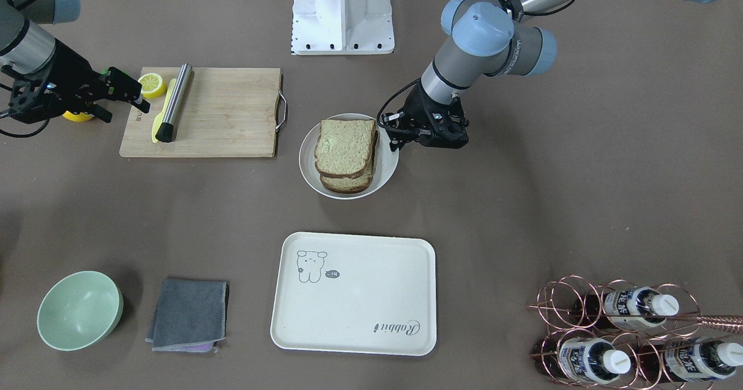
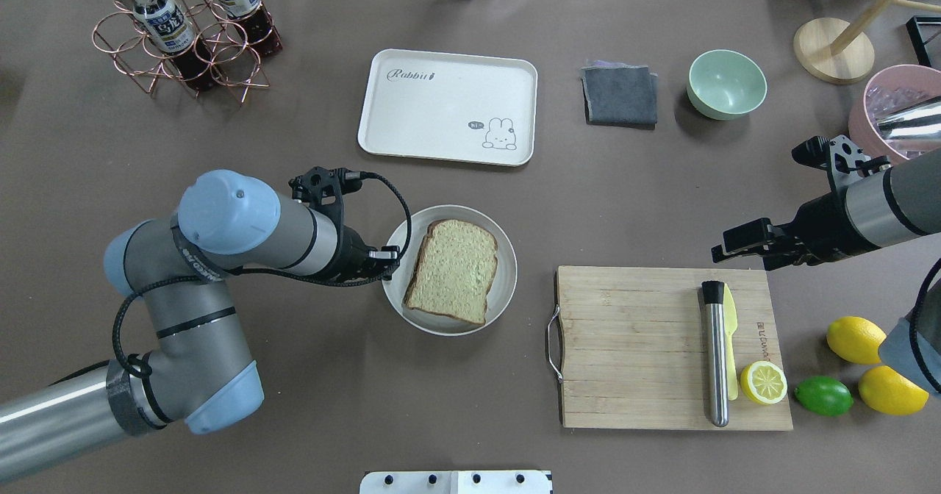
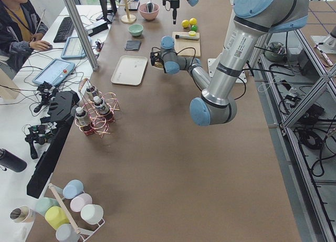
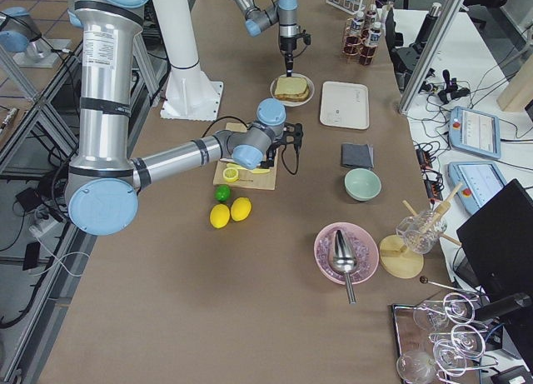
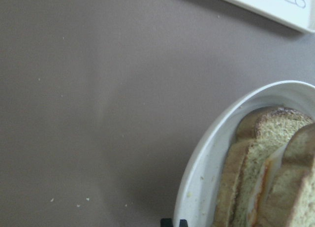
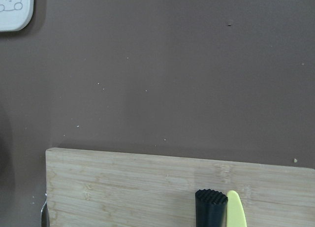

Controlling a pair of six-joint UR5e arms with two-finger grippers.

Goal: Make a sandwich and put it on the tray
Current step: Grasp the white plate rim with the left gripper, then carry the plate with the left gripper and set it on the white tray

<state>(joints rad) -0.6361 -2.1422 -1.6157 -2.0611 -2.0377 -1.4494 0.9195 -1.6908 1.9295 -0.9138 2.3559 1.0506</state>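
Left pincer (image 2: 387, 254): nearly closed, gripping the plate (image 2: 503, 288) rim.
Sandwich (image 2: 452, 270): just beside it, toward the desk's right end.
Nearer arm: left.

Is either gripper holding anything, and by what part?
The plate is held, by its rim. Left gripper sits at the plate rim beside the sandwich; it pinches the rim. Right gripper is empty.
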